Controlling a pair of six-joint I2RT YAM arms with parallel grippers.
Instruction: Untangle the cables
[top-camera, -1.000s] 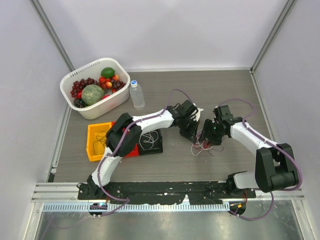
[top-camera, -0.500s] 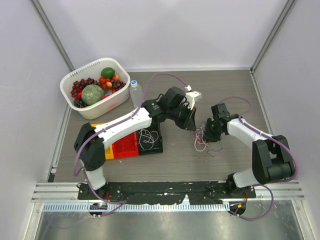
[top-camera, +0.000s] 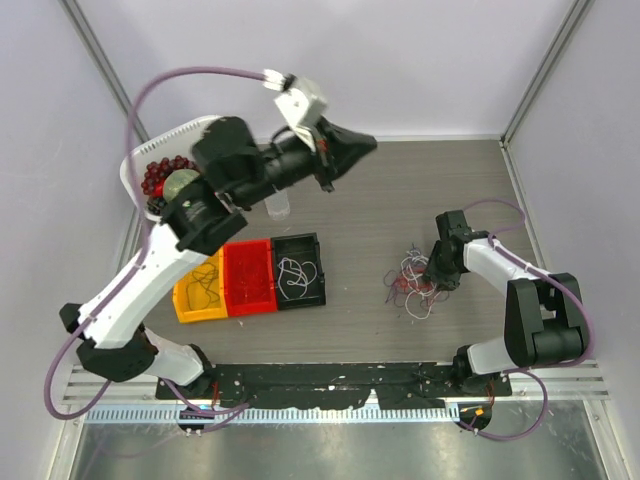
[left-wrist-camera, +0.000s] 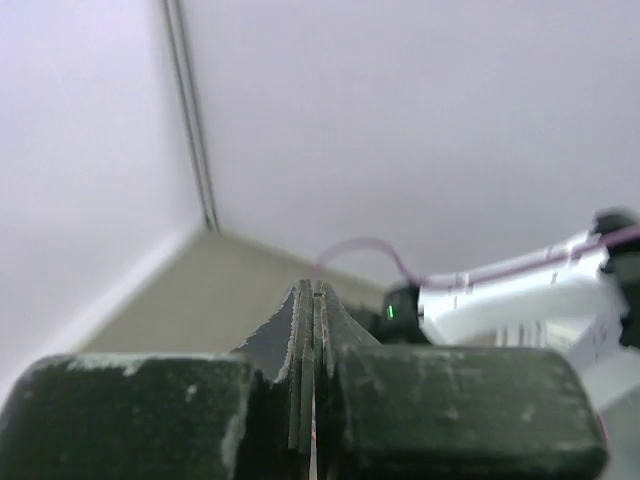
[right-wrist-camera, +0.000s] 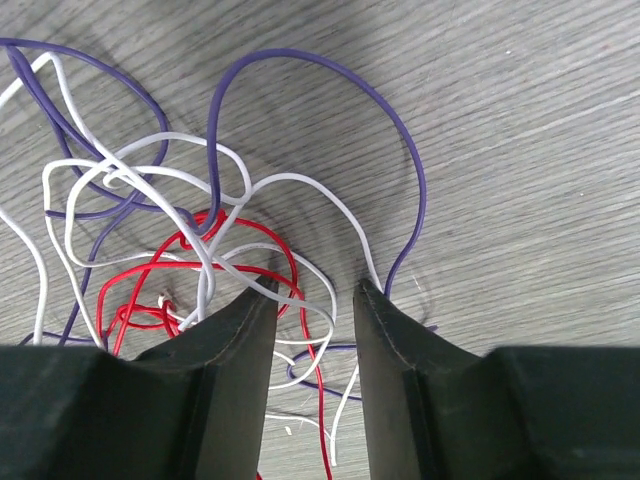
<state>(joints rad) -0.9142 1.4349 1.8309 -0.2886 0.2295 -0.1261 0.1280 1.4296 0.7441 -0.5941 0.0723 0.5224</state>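
A tangle of thin red, white and purple cables (top-camera: 413, 283) lies on the grey table at right centre. In the right wrist view the red loops (right-wrist-camera: 262, 240), white loops (right-wrist-camera: 150, 175) and a big purple loop (right-wrist-camera: 400, 140) cross each other. My right gripper (top-camera: 434, 272) is open, low over the tangle's right side. Its fingertips (right-wrist-camera: 312, 295) straddle white and red strands without pinching them. My left gripper (top-camera: 352, 147) is raised high over the back of the table, pointing right. Its jaws (left-wrist-camera: 315, 290) are pressed shut. I see no cable hanging from it.
A yellow bin (top-camera: 183, 300) with a dark cable, a red bin (top-camera: 250, 280) and a black bin (top-camera: 318, 270) with a white cable stand left of centre. A white basket (top-camera: 133, 165) of fruit is at back left. A water bottle (top-camera: 279, 206) stands beside it.
My left arm has left the tangle and swung up high and back to the left. The right gripper has stayed at the tangle, shifting slightly right.
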